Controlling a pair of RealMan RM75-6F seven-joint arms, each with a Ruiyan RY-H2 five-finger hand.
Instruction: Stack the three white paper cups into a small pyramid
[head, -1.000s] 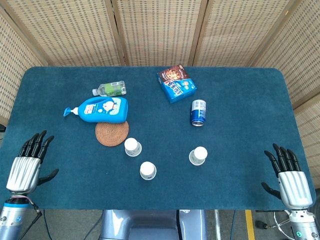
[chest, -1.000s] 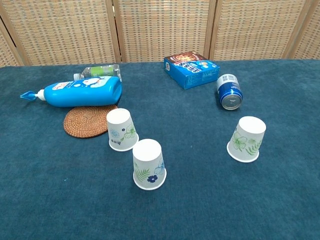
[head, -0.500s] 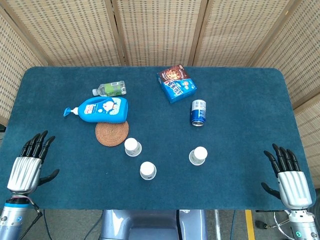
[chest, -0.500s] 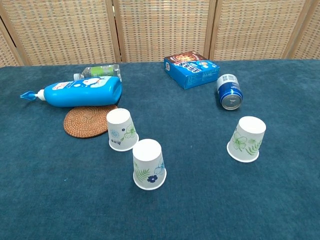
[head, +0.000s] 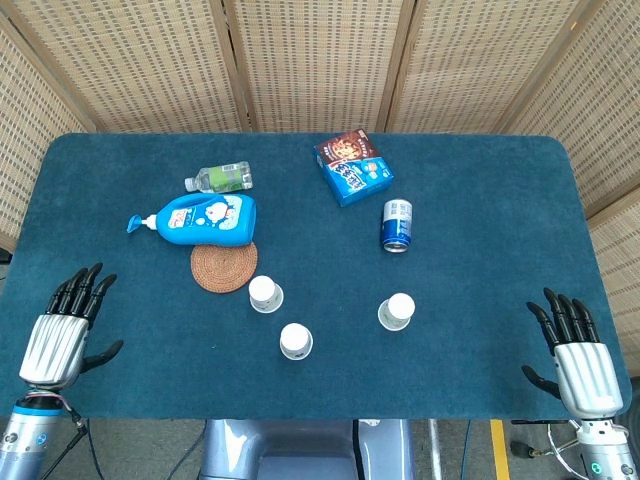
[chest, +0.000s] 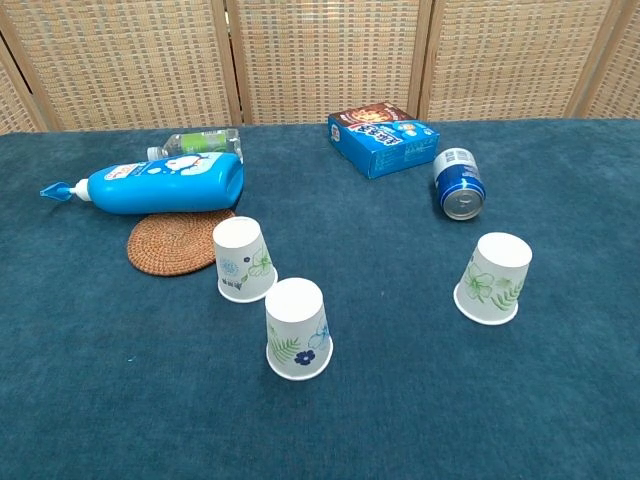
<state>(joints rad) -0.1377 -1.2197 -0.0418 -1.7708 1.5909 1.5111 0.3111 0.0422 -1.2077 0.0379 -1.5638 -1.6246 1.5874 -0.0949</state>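
Three white paper cups with flower prints stand upside down on the blue table, each apart from the others. One cup (head: 266, 294) (chest: 244, 259) is beside the coaster. A second cup (head: 296, 341) (chest: 298, 329) stands nearer the front edge. The third cup (head: 396, 311) (chest: 493, 279) is off to the right. My left hand (head: 60, 330) hovers at the front left corner, fingers spread, holding nothing. At the front right corner my right hand (head: 575, 355) is likewise spread and empty. Neither hand shows in the chest view.
A woven coaster (head: 224, 267) lies left of the cups, with a blue pump bottle (head: 200, 219) and a small water bottle (head: 222, 178) on their sides behind it. A blue can (head: 397, 225) lies on its side and a snack box (head: 352, 166) sits at the back.
My left hand has shifted slightly right and toward the front edge. The right hand and the cups have not moved.
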